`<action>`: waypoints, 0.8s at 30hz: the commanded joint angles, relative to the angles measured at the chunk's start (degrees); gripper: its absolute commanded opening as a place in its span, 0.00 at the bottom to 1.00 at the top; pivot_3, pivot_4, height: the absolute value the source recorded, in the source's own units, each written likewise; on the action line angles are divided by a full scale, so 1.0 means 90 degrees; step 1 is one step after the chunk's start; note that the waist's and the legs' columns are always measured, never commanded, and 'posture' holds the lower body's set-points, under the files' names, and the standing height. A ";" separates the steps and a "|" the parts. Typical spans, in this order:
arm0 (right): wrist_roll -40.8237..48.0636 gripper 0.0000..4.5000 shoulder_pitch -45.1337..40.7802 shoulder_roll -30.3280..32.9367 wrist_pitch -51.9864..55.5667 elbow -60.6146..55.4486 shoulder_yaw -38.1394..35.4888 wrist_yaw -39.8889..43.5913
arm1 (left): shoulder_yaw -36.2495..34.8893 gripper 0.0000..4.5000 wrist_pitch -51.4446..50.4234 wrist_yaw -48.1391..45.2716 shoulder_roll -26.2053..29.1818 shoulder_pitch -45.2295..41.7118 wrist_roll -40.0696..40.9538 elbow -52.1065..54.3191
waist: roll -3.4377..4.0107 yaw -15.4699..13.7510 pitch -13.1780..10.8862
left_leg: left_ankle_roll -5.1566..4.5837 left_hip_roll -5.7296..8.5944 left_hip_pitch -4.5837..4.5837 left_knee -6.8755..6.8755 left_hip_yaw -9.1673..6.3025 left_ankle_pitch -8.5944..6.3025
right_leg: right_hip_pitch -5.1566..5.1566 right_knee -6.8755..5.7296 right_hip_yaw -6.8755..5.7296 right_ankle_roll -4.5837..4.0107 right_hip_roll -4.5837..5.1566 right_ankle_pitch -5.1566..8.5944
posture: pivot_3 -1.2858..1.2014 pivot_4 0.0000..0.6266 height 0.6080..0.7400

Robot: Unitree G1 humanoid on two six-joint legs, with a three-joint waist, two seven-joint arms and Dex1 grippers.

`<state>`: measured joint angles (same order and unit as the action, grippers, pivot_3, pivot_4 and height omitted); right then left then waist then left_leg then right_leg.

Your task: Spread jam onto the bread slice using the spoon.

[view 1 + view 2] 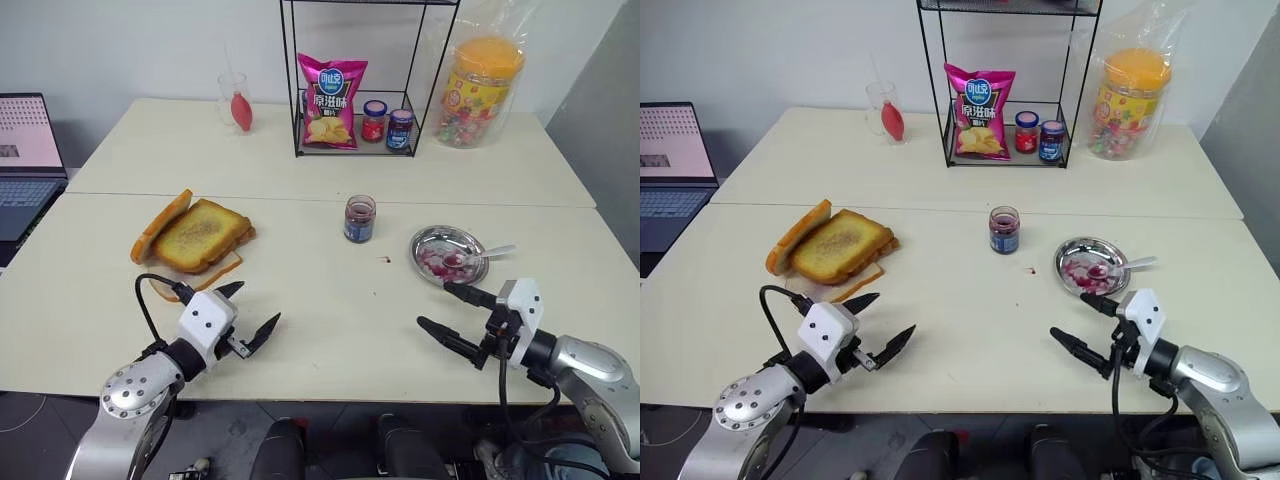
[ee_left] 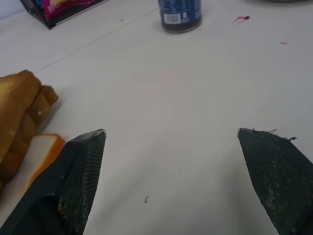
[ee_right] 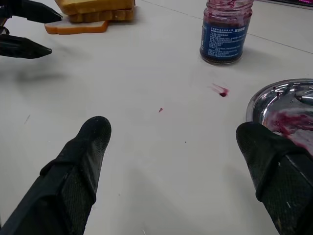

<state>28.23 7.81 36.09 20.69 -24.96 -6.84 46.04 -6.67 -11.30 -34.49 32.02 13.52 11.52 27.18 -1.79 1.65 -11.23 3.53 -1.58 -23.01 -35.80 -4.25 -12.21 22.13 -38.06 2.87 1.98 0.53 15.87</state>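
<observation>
1. A pale table (image 1: 330, 330) fills the scene, with a seam running across it and a second table top (image 1: 200, 150) behind the seam
2. A black wire rack (image 1: 360, 80) stands at the far middle; on its lowest shelf are a pink crisp bag (image 1: 332, 100), a red jar (image 1: 374, 121) with a blue lid and a blue-lidded jar (image 1: 400, 129)
3. A clear bag holding a yellow-lidded tub of sweets (image 1: 482, 90) sits to the right of the rack; a laptop (image 1: 28, 150) is at the far left edge, off the table
4. The left gripper (image 1: 250, 312) hovers over the near left of the table, its two black fingers spread wide and holding nothing; the right gripper (image 1: 447, 312) hovers over the near right, fingers likewise spread wide and empty
5. A stack of golden-brown toasted slices (image 1: 195, 233) lies left of centre
6. The bread slice (image 1: 215, 277), pale with a tan crust, lies partly under the near edge of that stack, just beyond the left gripper
7. A round metal dish (image 1: 446, 243) sits to the right, just beyond the right gripper, with the jam (image 1: 438, 263) smeared red-purple across its bottom
8. The spoon (image 1: 480, 255) rests in the dish, bowl in the jam, handle over the right rim
9. An open jam jar (image 1: 359, 219) with a blue label stands at the middle, left of the dish
10. A clear glass (image 1: 236, 100) with something red inside stands at the far left of the rack
11. A small red drop (image 1: 385, 260) marks the table between jar and dish
</observation>
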 commanded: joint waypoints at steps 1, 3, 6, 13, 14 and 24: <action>-0.0015 1.00 -0.0040 -0.0004 -0.0091 -0.0264 -0.0007 -0.0028 | -0.0220 1.00 0.0605 -0.0103 -0.0046 0.0020 0.0146 0.0248 | 0.0000 -0.0001 0.0000 | 0.0000 0.0000 0.0000 0.0000 0.0000 0.0000 | 0.0000 0.0000 0.0000 0.0000 0.0000 0.0000 | 0.52 0.24 1.00; 0.0001 1.00 -0.0064 -0.0012 -0.0082 -0.0276 -0.0006 -0.0039 | -0.0271 1.00 0.0721 0.0046 -0.0103 -0.0008 0.0038 0.0214 | 0.0000 -0.0001 0.0000 | 0.0000 0.0000 0.0000 -0.0001 0.0001 0.0000 | 0.0000 0.0000 0.0001 0.0000 0.0001 0.0000 | 0.52 0.24 1.00; 0.0040 1.00 -0.0182 -0.0041 -0.0055 -0.0272 0.0010 -0.0062 | -0.0415 1.00 0.0970 0.0410 -0.0328 0.0021 -0.0099 0.0219 | 0.0000 -0.0003 0.0000 | 0.0000 0.0000 0.0000 -0.0002 0.0001 0.0000 | 0.0000 -0.0001 0.0003 0.0000 0.0000 0.0000 | 0.52 0.24 1.00; 0.0081 1.00 -0.0491 -0.0132 0.0015 -0.0271 0.0209 -0.0079 | -0.1657 1.00 0.0242 0.1647 -0.1040 -0.0455 0.0729 0.0251 | -0.0001 -0.0003 0.0001 | 0.0000 -0.0004 0.0001 -0.0005 -0.0003 0.0000 | -0.0001 -0.0005 -0.0005 0.0005 -0.0006 -0.0003 | 0.52 0.24 1.00; 0.0088 1.00 -0.0544 -0.0137 0.0016 -0.0263 0.0247 -0.0065 | -0.1803 1.00 0.0078 0.1708 -0.1028 -0.0555 0.0892 0.0205 | 0.0001 -0.0002 0.0002 | 0.0000 -0.0004 0.0002 -0.0004 -0.0005 0.0000 | -0.0003 -0.0005 -0.0006 0.0005 -0.0007 -0.0003 | 0.52 0.24 1.00; 0.0509 1.00 -0.1584 -0.0179 0.0782 -0.0552 0.0775 -0.0085 | -0.2694 1.00 -0.0951 0.1952 -0.0413 -0.1484 0.1553 -0.0879 | -0.0001 0.0001 0.0003 | 0.0000 -0.0002 0.0003 -0.0012 -0.0002 0.0000 | -0.0006 -0.0004 0.0003 0.0038 -0.0014 -0.0023 | 0.52 0.24 1.00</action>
<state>30.56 -4.75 34.56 25.68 -26.52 -0.23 45.12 -29.26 -19.01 -16.04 26.25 1.14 24.85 20.28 -1.79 1.66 -11.21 3.53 -1.61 -22.98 -35.90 -4.28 -12.21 22.08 -38.11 2.88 2.32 0.39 15.66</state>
